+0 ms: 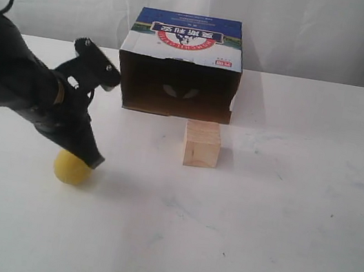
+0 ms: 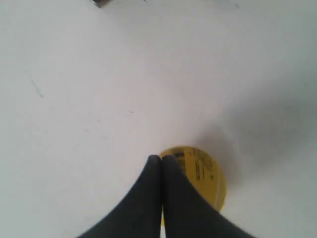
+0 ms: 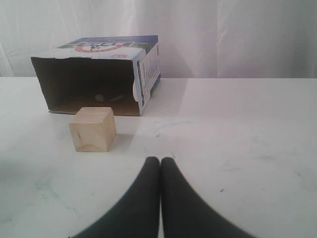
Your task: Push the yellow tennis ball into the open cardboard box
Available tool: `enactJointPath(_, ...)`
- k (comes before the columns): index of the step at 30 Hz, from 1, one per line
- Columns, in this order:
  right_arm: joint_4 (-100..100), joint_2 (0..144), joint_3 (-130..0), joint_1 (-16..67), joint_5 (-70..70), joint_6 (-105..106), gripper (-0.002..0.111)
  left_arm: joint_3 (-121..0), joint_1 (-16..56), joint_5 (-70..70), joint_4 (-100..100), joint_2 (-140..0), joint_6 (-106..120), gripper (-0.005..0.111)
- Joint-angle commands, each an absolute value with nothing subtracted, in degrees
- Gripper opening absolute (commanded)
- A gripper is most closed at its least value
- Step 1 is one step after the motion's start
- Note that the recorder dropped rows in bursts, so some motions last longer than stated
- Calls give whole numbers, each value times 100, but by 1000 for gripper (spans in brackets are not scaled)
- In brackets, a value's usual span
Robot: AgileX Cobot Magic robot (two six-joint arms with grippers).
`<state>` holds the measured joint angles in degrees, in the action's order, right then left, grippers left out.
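In the exterior view I'm watching the left gripper [image 1: 96, 161] pressing down against the yellow tennis ball [image 1: 70, 169]. The ball is sitting on the table [image 1: 275, 249] well out in front of the open cardboard box [image 1: 180, 66], off toward the left-arm end of the box's mouth. The fingertips seem to be meeting the ball on its upper, box-facing side. I'm judging that a push toward the box needs them on the side facing away from it. A wooden cube [image 1: 201, 144] is standing just in front of the box's mouth, toward its other end and apart from the ball. The right arm isn't showing here, so the left arm is the nearer one.

In the left wrist view the left gripper [image 2: 161, 158] is showing both fingers pressed together with nothing between them. The ball [image 2: 205, 178] is lying against their tips, mostly to one side. The box isn't appearing here.

In the right wrist view the right gripper [image 3: 160, 159] is likewise showing its fingers together and empty, hanging over bare table. It is facing the box [image 3: 99, 74], with the cube [image 3: 92, 129] just before the box's mouth. The ball isn't appearing here.
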<state>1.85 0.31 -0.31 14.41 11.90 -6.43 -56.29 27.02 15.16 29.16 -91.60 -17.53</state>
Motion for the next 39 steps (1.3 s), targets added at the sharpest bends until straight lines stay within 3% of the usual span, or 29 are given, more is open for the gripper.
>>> enactJointPath(1, 196, 0, 0, 1424, 1154, -620, 0, -5320, 3022, 1554, 2729, -8998, -1825, 0)
enactJointPath(26, 196, 0, 0, 1424, 1154, -620, 0, -4882, 3039, -38, 2615, -9473, -1801, 0)
enactJointPath(39, 196, 0, 0, 1424, 1154, -620, 0, -5924, 3065, 221, 2953, -9857, -1782, 0)
